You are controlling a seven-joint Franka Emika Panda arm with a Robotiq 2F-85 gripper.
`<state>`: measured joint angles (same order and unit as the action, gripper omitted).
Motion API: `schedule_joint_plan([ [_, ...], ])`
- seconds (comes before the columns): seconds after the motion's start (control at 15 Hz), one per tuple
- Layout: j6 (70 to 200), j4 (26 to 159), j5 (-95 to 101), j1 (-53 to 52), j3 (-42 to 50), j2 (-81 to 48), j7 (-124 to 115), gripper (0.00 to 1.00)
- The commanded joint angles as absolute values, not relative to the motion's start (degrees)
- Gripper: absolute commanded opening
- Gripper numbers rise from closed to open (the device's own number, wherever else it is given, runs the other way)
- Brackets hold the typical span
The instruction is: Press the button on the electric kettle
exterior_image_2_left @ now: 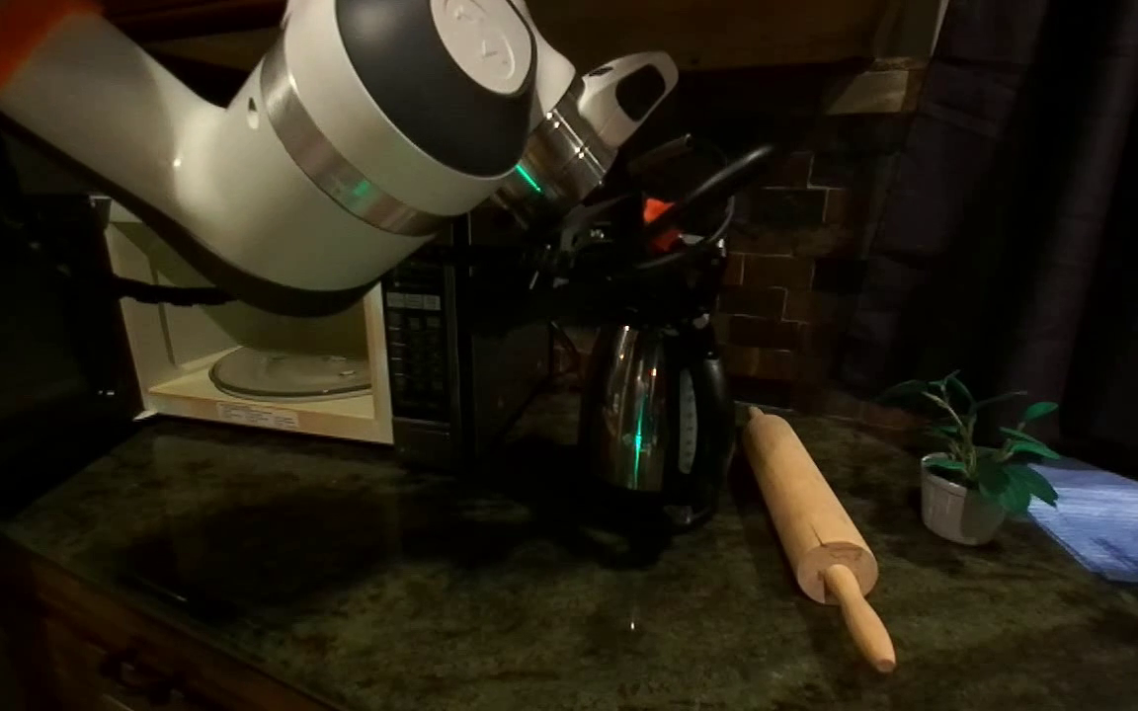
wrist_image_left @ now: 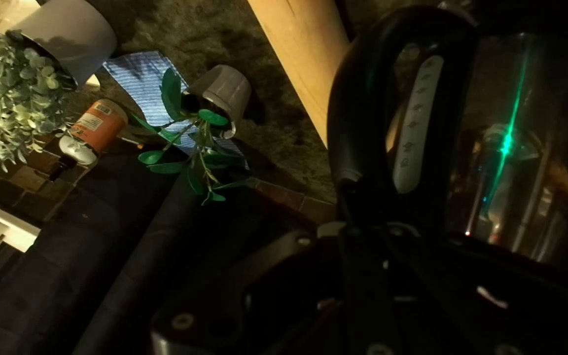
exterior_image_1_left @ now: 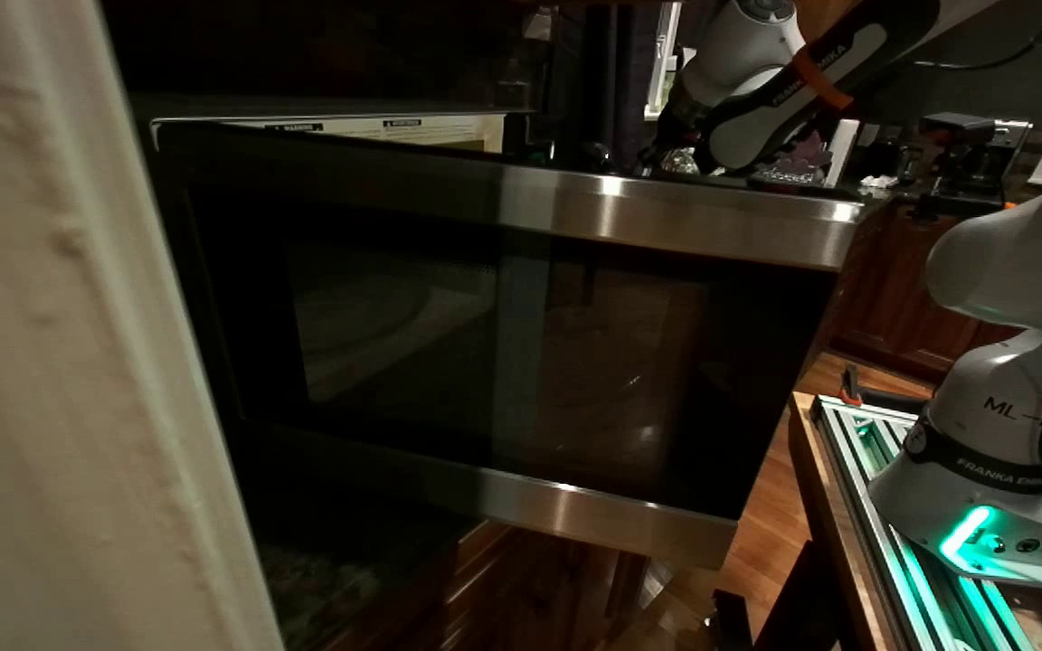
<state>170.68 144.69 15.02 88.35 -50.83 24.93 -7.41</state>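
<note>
The electric kettle [exterior_image_2_left: 628, 415] stands upright on the dark counter in an exterior view. It has a shiny steel body, a black handle and a pale level strip. It also shows large at the right of the wrist view [wrist_image_left: 511, 138], with its handle left of its body. My gripper [exterior_image_2_left: 663, 296] is low over the kettle's top, near the handle end. In the wrist view its dark fingers [wrist_image_left: 370, 229] come together at the upper end of the handle and look shut, with nothing seen between them. Whether they touch the kettle I cannot tell. The button is hidden or too dark to see.
A microwave [exterior_image_2_left: 421, 365] stands beside the kettle, its door [exterior_image_1_left: 521, 344] swung open. A wooden rolling pin [exterior_image_2_left: 806, 504] lies on the kettle's other side. A small potted plant [exterior_image_2_left: 964, 504] and a blue cloth [exterior_image_2_left: 1122, 518] are farther along. An orange bottle [wrist_image_left: 99, 125] shows too.
</note>
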Motion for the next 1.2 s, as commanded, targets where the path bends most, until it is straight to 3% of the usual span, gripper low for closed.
schedule_joint_plan([
  [0.0,165.4,142.8,14.3,84.1,-49.3,18.0,-2.0,0.0],
  [0.33,160.7,140.6,12.4,80.5,-46.1,16.7,4.6,0.0],
  [0.73,169.1,144.3,8.0,74.4,-39.2,20.8,8.0,0.0],
  [0.93,173.3,146.6,3.5,67.4,-34.0,20.9,11.8,0.0],
  [1.13,174.4,148.3,10.6,54.6,-21.6,20.4,8.4,0.0],
])
